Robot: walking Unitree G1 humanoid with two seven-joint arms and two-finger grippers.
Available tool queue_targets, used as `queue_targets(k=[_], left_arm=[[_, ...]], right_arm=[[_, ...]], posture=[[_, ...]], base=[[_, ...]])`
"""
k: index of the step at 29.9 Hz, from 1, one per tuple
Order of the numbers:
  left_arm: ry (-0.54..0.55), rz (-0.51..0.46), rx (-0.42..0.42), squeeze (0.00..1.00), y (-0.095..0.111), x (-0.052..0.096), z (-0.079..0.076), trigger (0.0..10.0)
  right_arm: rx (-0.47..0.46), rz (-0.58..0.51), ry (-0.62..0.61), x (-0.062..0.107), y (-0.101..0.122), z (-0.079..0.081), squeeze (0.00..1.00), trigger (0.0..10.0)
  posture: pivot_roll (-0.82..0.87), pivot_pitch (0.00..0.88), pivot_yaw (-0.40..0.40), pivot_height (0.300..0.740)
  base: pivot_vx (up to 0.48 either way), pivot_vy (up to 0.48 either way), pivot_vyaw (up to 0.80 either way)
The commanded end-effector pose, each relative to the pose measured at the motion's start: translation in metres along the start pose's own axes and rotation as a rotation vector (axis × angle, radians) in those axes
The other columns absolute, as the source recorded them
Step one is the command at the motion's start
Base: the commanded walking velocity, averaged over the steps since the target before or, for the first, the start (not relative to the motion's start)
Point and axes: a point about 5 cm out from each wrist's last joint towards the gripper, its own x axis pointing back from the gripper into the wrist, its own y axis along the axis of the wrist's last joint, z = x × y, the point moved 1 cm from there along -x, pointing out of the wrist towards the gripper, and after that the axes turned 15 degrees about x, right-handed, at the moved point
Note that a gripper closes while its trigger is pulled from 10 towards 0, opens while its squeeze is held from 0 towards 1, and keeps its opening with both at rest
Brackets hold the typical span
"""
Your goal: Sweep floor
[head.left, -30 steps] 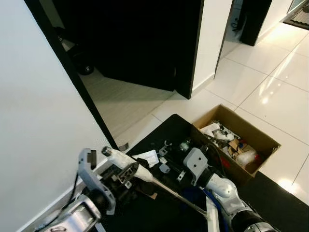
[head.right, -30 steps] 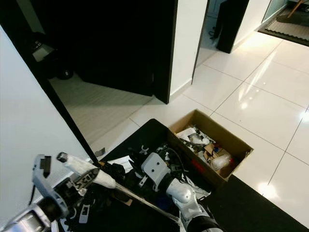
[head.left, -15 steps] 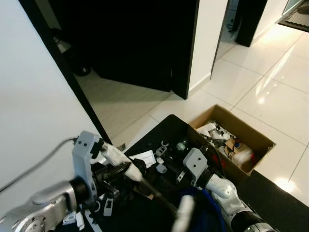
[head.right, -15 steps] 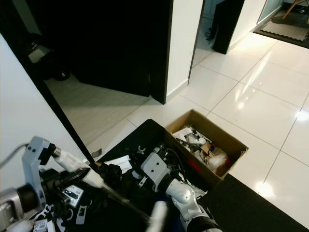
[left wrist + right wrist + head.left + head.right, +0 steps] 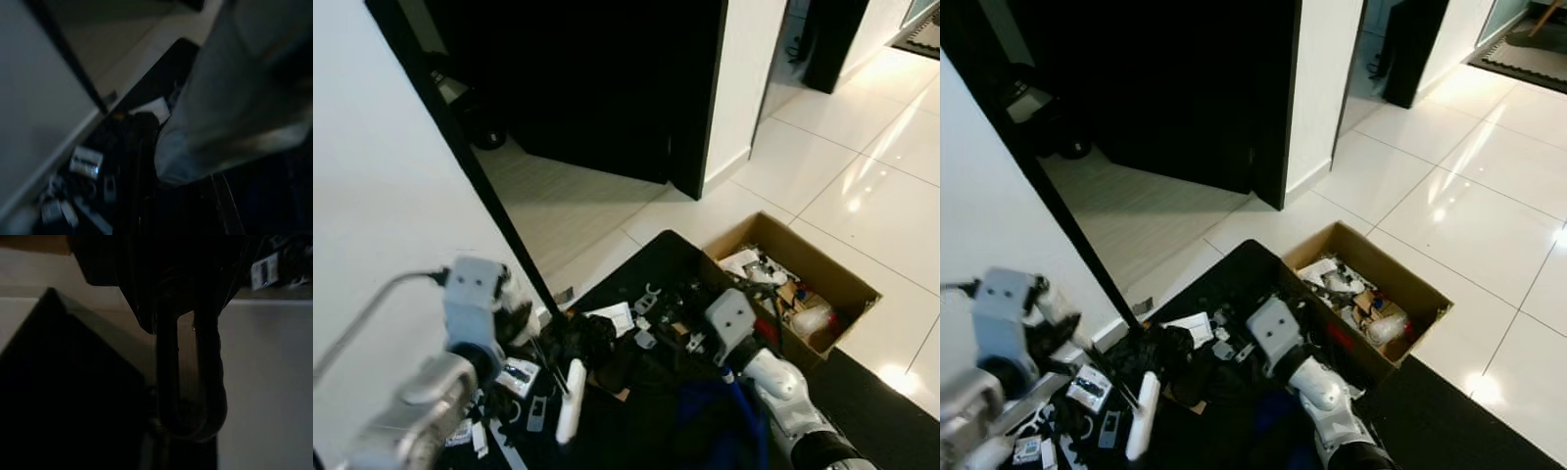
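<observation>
Tool handle: the white handle (image 5: 571, 399) stands out over the black mat (image 5: 646, 274), near the mat's edge by the white wall (image 5: 382, 245), slanting down toward the litter there. I cannot tell whether this tool is what I sweep with; its head is hidden in the dark clutter.
Left fingers: my left arm (image 5: 431, 392) is raised beside the wall, wrist high, presumably to steer the handle's upper end. I cannot tell whether these fingers are open or closed, or gripping.
Right fingers: my right arm (image 5: 759, 357) reaches low across the mat beside the cardboard box. Cannot tell their opening either; the right wrist view is too dark.
Litter: small white scraps and cards (image 5: 1089, 388) lie along the wall edge of the mat, what I judge needs gathering.
Cardboard box (image 5: 822, 284): sits open on the tile floor (image 5: 862, 176), touching the mat's far edge, already holding rubbish.
</observation>
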Motion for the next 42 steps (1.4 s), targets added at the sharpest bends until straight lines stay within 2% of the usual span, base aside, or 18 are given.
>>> queue_targets(k=[1, 6, 13, 14, 18, 22, 24, 26, 27, 29, 31, 32, 34, 36, 38, 39, 41, 42], left_arm=[[0.148, 0.047, -0.031, 0.0, -0.019, -0.003, 0.015, 10.0], [0.212, 0.072, -0.046, 0.0, -0.03, -0.009, 0.021, 10.0], [0.271, 0.014, -0.045, 0.0, -0.019, -0.02, 0.03, 10.0], [0.271, 0.014, -0.045, 0.0, -0.019, -0.02, 0.03, 10.0], [0.274, -0.004, -0.037, 0.0, -0.016, -0.025, 0.03, 10.0], [0.253, -0.022, -0.026, 0.0, -0.014, -0.031, 0.022, 10.0], [0.248, -0.024, -0.024, 0.0, -0.014, -0.032, 0.021, 10.0], [0.237, -0.031, -0.019, 0.0, -0.013, -0.034, 0.018, 10.0], [0.237, -0.031, -0.019, 0.0, -0.013, -0.034, 0.018, 10.0], [0.231, -0.036, -0.017, 0.0, -0.013, -0.036, 0.016, 10.0], [0.228, -0.039, -0.015, 0.0, -0.013, -0.037, 0.015, 10.0], [0.228, -0.039, -0.015, 0.0, -0.013, -0.037, 0.015, 10.0], [0.226, -0.041, -0.013, 0.0, -0.014, -0.038, 0.014, 10.0], [0.226, -0.043, -0.012, 0.0, -0.014, -0.038, 0.014, 10.0], [0.224, -0.044, -0.011, 0.0, -0.014, -0.039, 0.014, 10.0], [0.224, -0.044, -0.011, 0.0, -0.014, -0.039, 0.014, 10.0], [0.22, -0.044, -0.011, 0.0, -0.015, -0.039, 0.012, 10.0], [0.22, -0.044, -0.011, 0.0, -0.015, -0.039, 0.012, 10.0]], right_arm=[[-0.013, -0.066, -0.054, -0.001, 0.014, -0.012, 0.0, 10.0], [0.014, -0.117, -0.078, 0.002, 0.028, -0.025, 0.0, 10.0], [0.067, -0.2, -0.131, 0.007, 0.066, -0.057, 0.0, 10.0], [0.067, -0.2, -0.131, 0.007, 0.066, -0.057, 0.0, 10.0], [0.064, -0.227, -0.19, 0.004, 0.081, -0.076, 0.0, 10.0], [-0.052, -0.231, -0.357, 0.002, 0.084, -0.111, 0.0, 10.0], [-0.069, -0.23, -0.383, 0.001, 0.083, -0.116, 0.0, 10.0], [-0.12, -0.24, -0.467, 0.0, 0.085, -0.132, 0.0, 10.0], [-0.12, -0.24, -0.467, 0.0, 0.085, -0.132, 0.0, 10.0], [-0.153, -0.24, -0.529, 0.001, 0.088, -0.145, 0.0, 10.0], [-0.134, -0.235, -0.589, 0.001, 0.09, -0.16, 0.0, 10.0], [-0.134, -0.235, -0.589, 0.001, 0.09, -0.16, 0.0, 10.0], [-0.076, -0.234, -0.642, 0.0, 0.093, -0.175, 0.0, 10.0], [-0.056, -0.236, -0.659, -0.001, 0.094, -0.18, 0.0, 10.0], [0.015, -0.238, -0.691, -0.003, 0.098, -0.191, 0.0, 10.0], [0.015, -0.238, -0.691, -0.003, 0.098, -0.191, 0.0, 10.0], [0.138, -0.252, -0.74, -0.003, 0.108, -0.205, 0.0, 10.0], [0.138, -0.252, -0.74, -0.003, 0.108, -0.205, 0.0, 10.0]], posture=[[0.16, 0.22, 0.094, 0.74], [0.15, 0.215, 0.095, 0.74], [0.12, 0.206, 0.098, 0.74], [0.12, 0.206, 0.098, 0.74], [0.11, 0.202, 0.097, 0.74], [0.11, 0.194, 0.092, 0.74], [0.11, 0.194, 0.092, 0.74], [0.11, 0.188, 0.09, 0.74], [0.11, 0.188, 0.09, 0.74], [0.12, 0.185, 0.088, 0.74], [0.12, 0.183, 0.088, 0.74], [0.12, 0.183, 0.088, 0.74], [0.12, 0.18, 0.088, 0.74], [0.12, 0.18, 0.087, 0.74], [0.12, 0.18, 0.086, 0.74], [0.12, 0.18, 0.086, 0.74], [0.13, 0.18, 0.084, 0.74], [0.13, 0.18, 0.084, 0.74]], base=[[0.0, 0.0, 0.0], [0.0, 0.0, 0.0], [0.0, 0.0, 0.0], [0.0, 0.0, 0.0], [0.0, 0.0, 0.0], [0.0, 0.0, 0.0], [0.0, 0.0, 0.0], [0.0, 0.0, 0.0], [0.0, 0.0, 0.0], [0.0, 0.0, 0.0], [0.0, 0.0, 0.0], [0.0, 0.0, 0.0], [0.0, 0.0, 0.0], [0.0, 0.0, 0.0], [0.0, 0.0, 0.0], [0.0, 0.0, 0.0], [0.0, 0.0, 0.0], [0.0, 0.0, 0.0]])
